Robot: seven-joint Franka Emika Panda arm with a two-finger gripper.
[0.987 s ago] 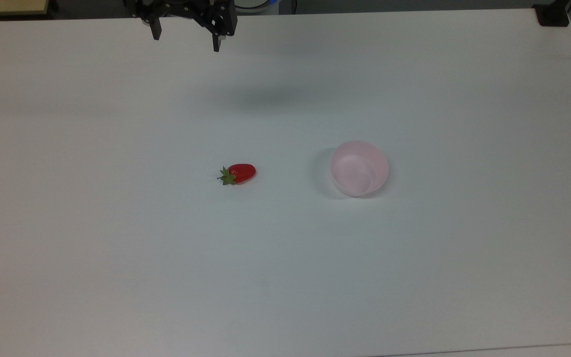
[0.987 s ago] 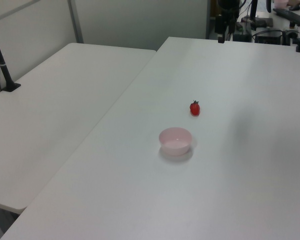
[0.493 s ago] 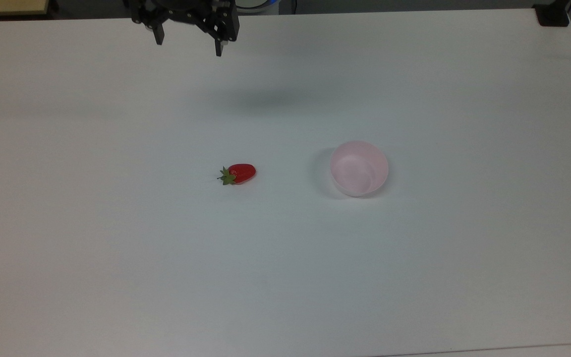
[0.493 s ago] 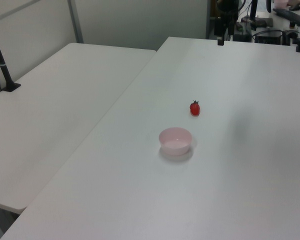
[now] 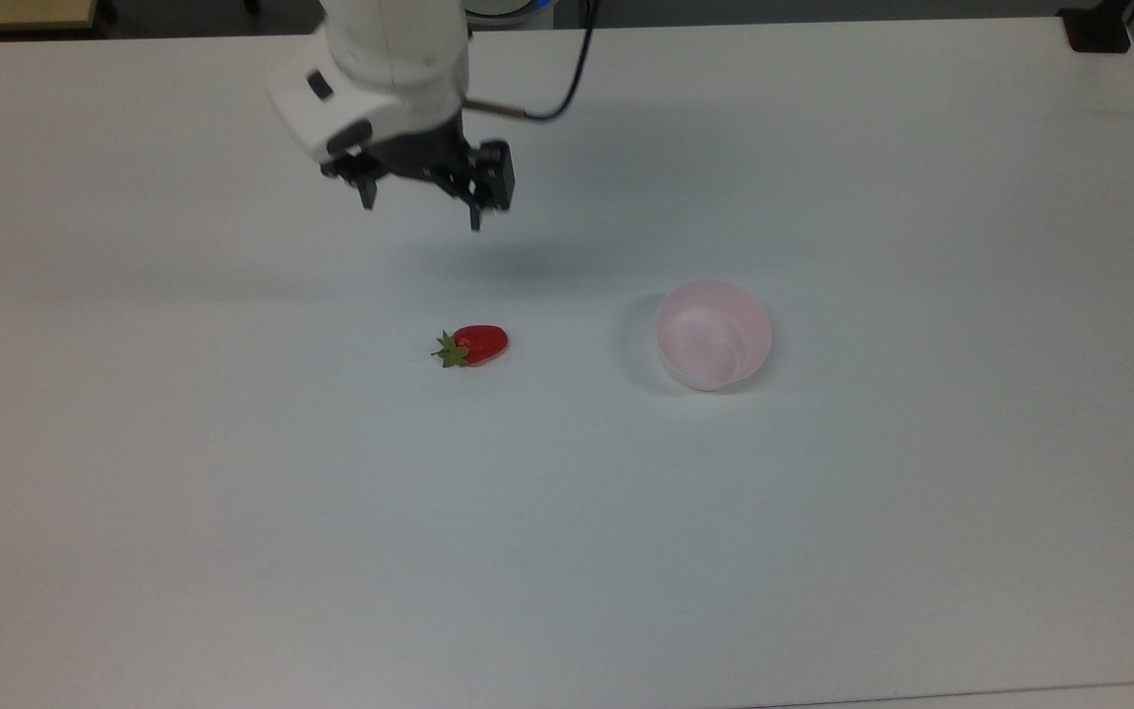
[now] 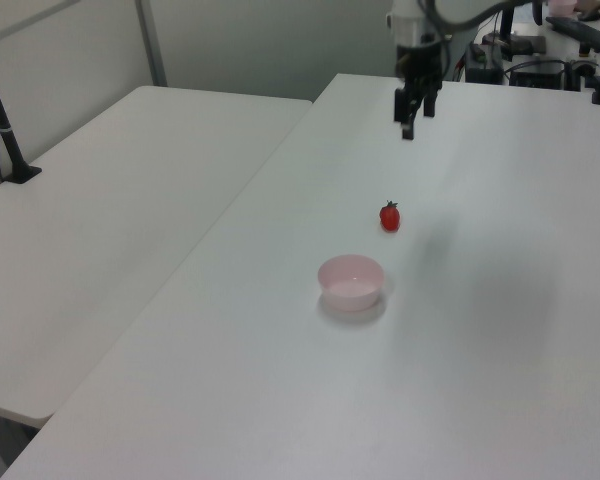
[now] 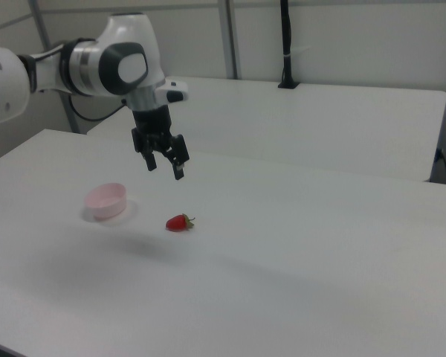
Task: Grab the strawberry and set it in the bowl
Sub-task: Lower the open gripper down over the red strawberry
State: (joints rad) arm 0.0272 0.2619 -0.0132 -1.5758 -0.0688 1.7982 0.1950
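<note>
Strawberry (image 5: 472,345) lies on its side near the middle of the white desk (image 5: 921,542), leafy cap toward the top view's left, far from every edge. Pink bowl (image 5: 714,334) stands upright to the top view's right of it, apart, nothing in it. Bare desk all round both. Gripper (image 5: 421,214) hangs in the air above the desk, on the far-edge side of the strawberry in the top view, jaws apart and holding nothing.
</note>
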